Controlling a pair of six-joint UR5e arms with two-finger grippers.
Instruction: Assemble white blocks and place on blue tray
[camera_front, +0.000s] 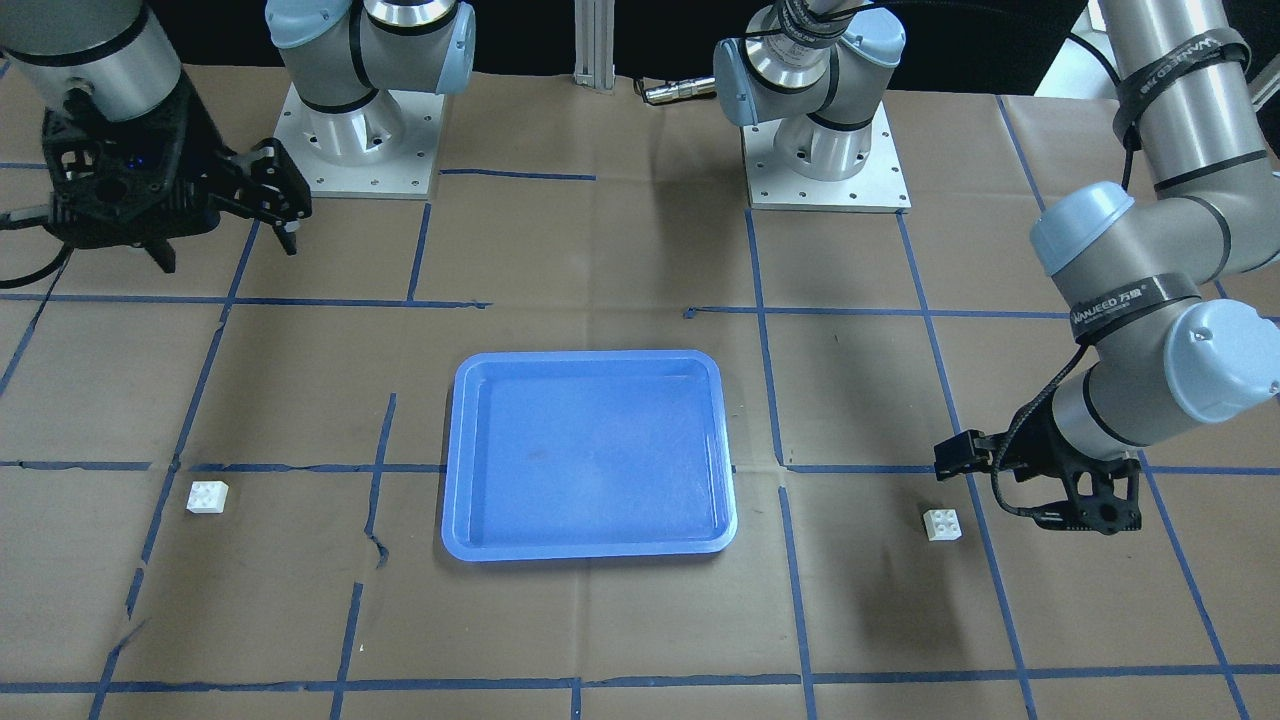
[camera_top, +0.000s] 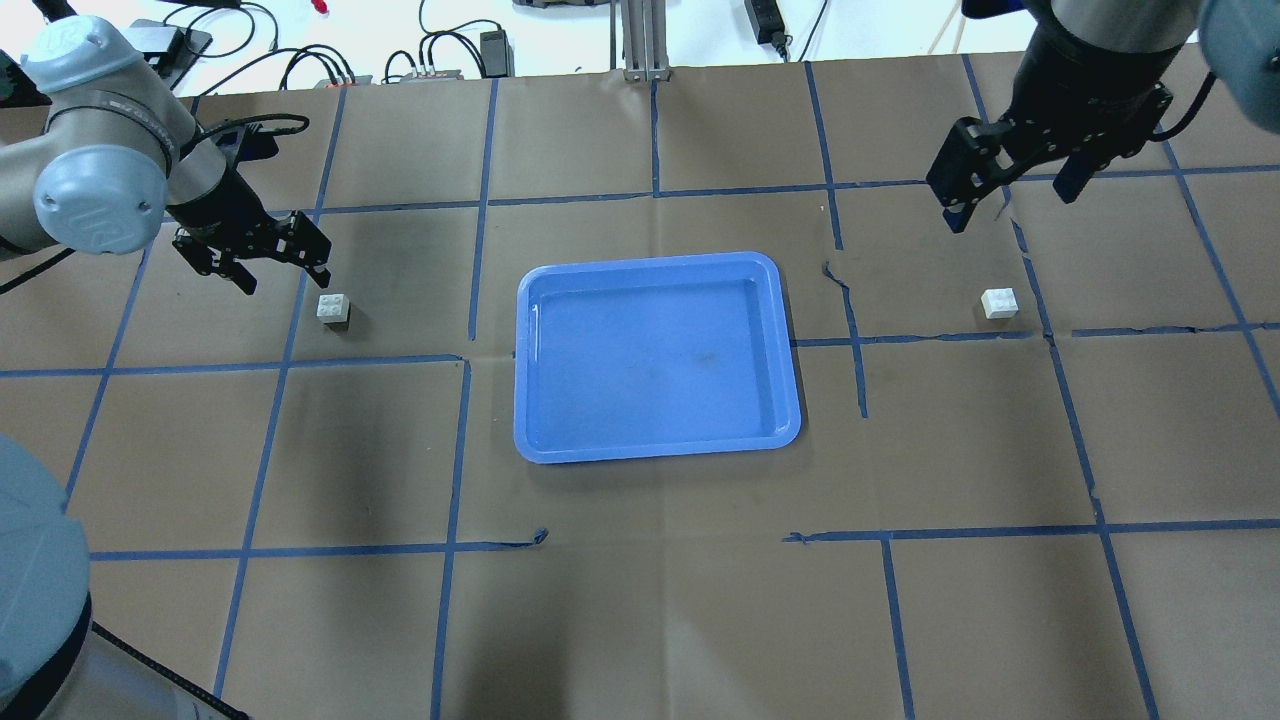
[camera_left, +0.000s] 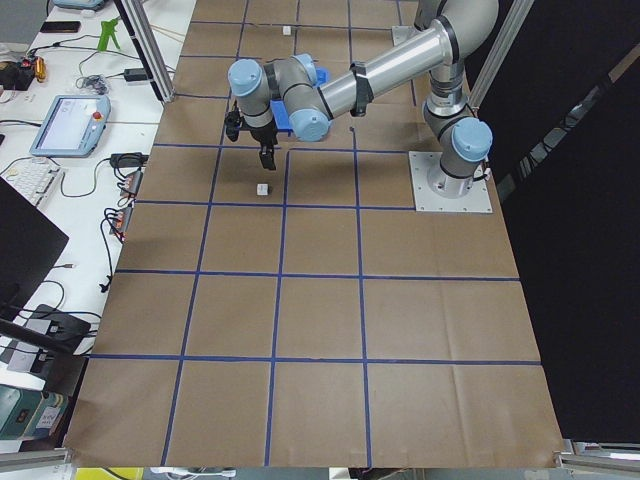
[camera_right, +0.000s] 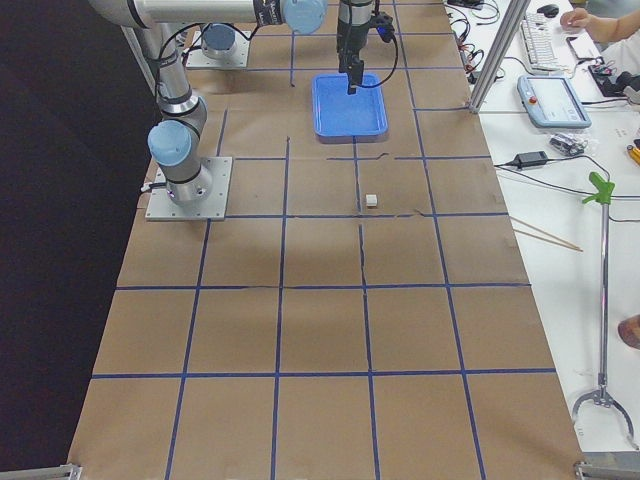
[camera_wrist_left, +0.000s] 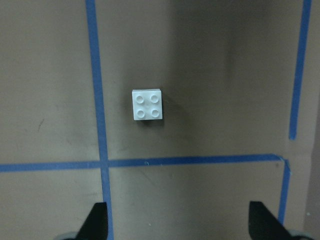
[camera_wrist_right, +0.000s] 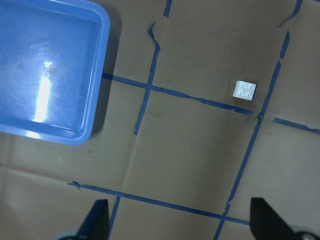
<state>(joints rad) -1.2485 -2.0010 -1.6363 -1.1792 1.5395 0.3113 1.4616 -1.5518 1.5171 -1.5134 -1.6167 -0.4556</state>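
Two white blocks lie on the table, one on each side of the empty blue tray (camera_top: 655, 355). One white block (camera_top: 333, 308) lies just right of my left gripper (camera_top: 278, 268), which is open and empty and hovers above the table. The left wrist view shows this block (camera_wrist_left: 147, 105) studs up, ahead of the open fingertips (camera_wrist_left: 97, 222). The other white block (camera_top: 999, 302) lies below my right gripper (camera_top: 1010, 205), which is open, empty and held high. The right wrist view shows that block (camera_wrist_right: 244, 90) and the tray's corner (camera_wrist_right: 100, 30).
Brown paper with a grid of blue tape lines covers the table. The two arm bases (camera_front: 345, 130) stand at the robot's edge. Cables and devices (camera_top: 440, 60) lie beyond the far edge. A side desk with a pendant (camera_right: 555, 100) stands off the table.
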